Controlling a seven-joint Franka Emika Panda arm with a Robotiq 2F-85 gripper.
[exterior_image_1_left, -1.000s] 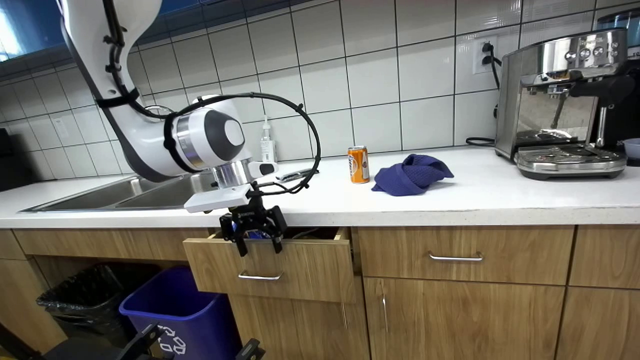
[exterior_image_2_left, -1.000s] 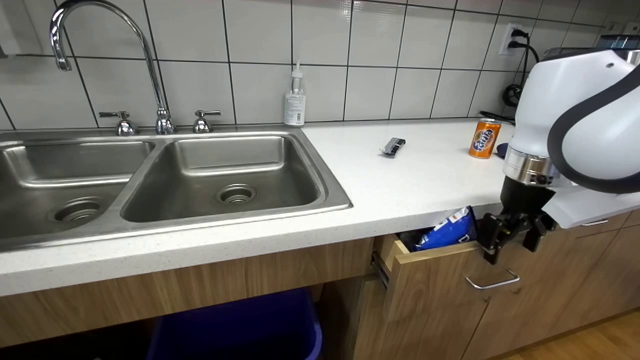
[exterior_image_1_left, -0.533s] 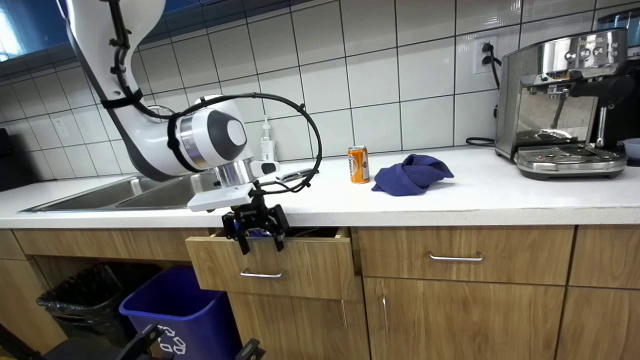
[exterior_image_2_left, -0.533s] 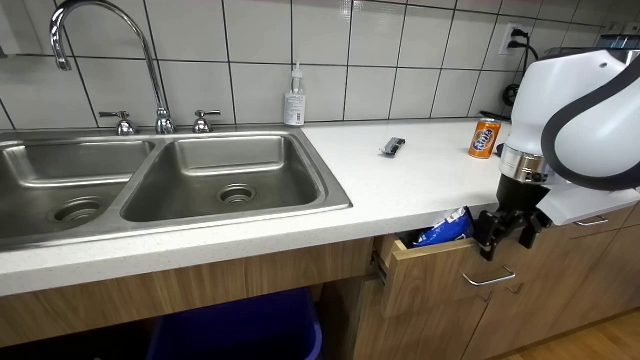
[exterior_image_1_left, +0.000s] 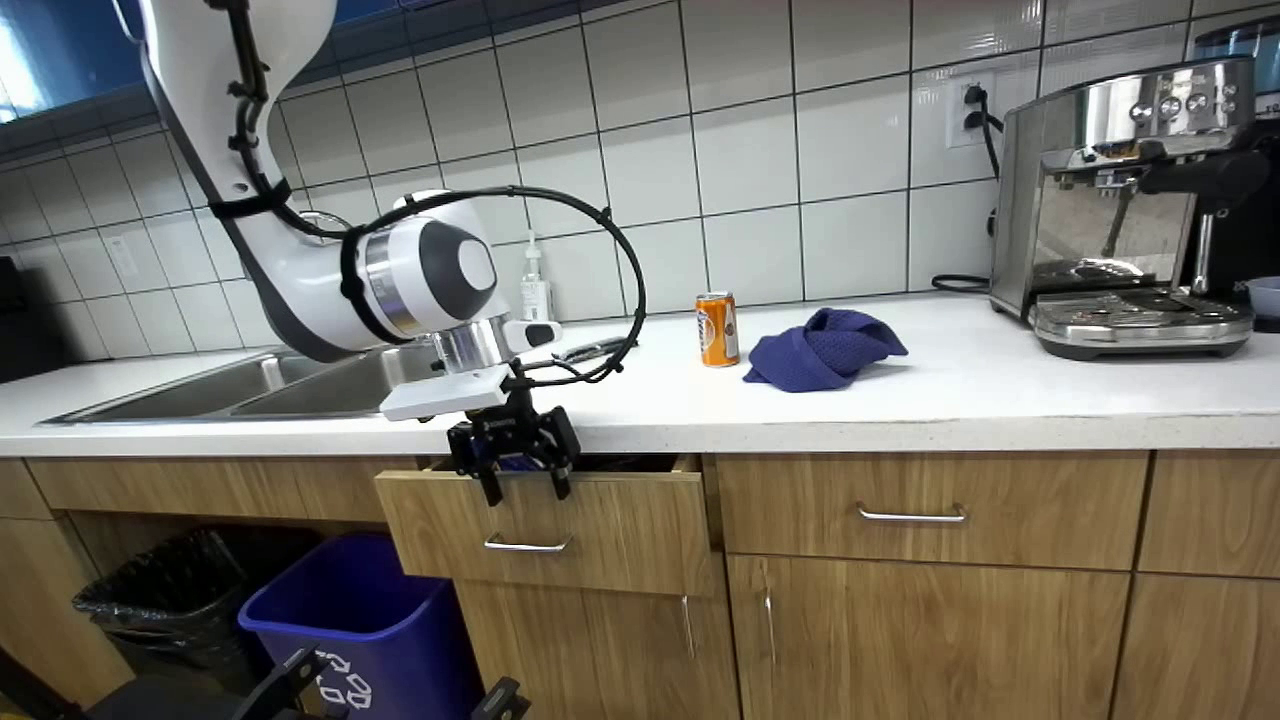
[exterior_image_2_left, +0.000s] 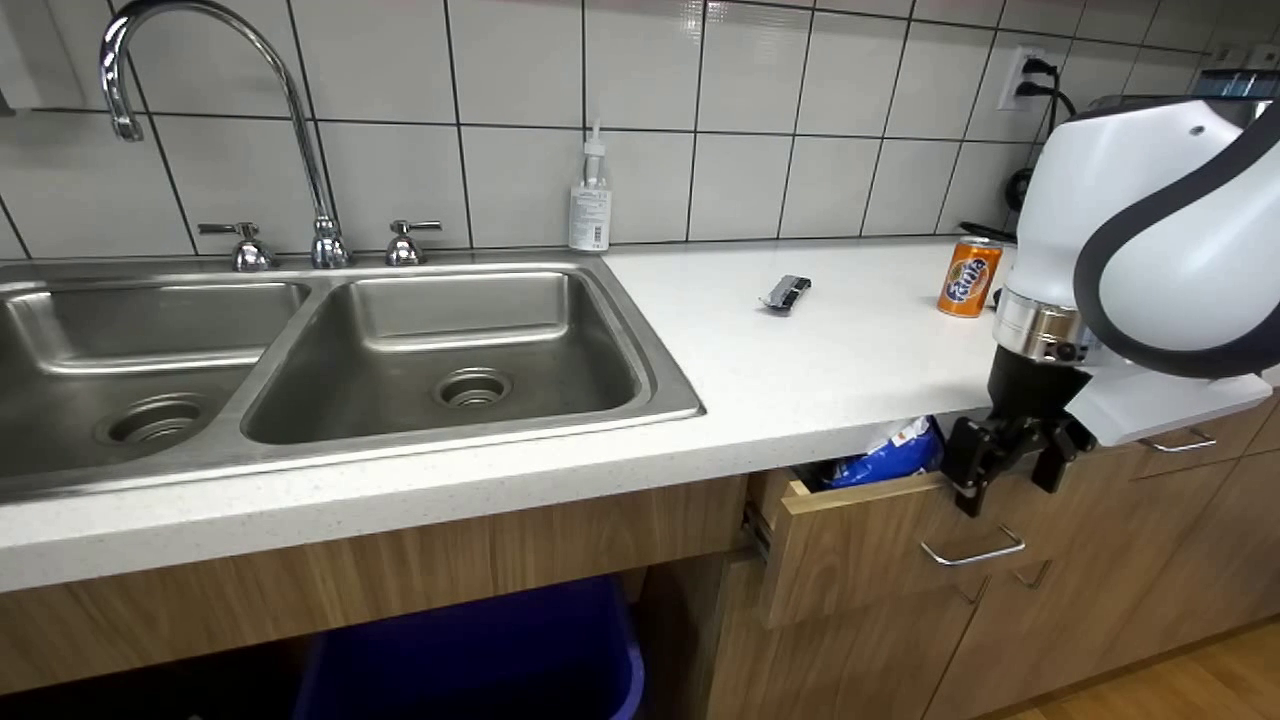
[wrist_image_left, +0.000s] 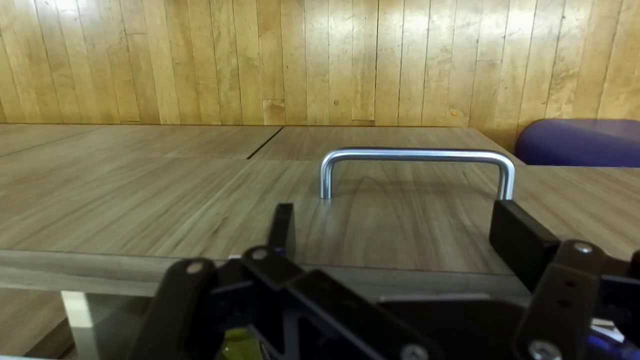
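Down at the partly open drawer (exterior_image_1_left: 630, 535), my pincer's (exterior_image_1_left: 527, 492) spread wide. Drawer's slid in slightly since a second ago, blue packet (exterior_image_2_left: 890, 462) still inside.

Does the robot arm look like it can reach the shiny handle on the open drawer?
Probably yes. The gripper is open and hangs above the shiny handle, and nothing shows in between. It may have to turn, though, to pinch the handle across.
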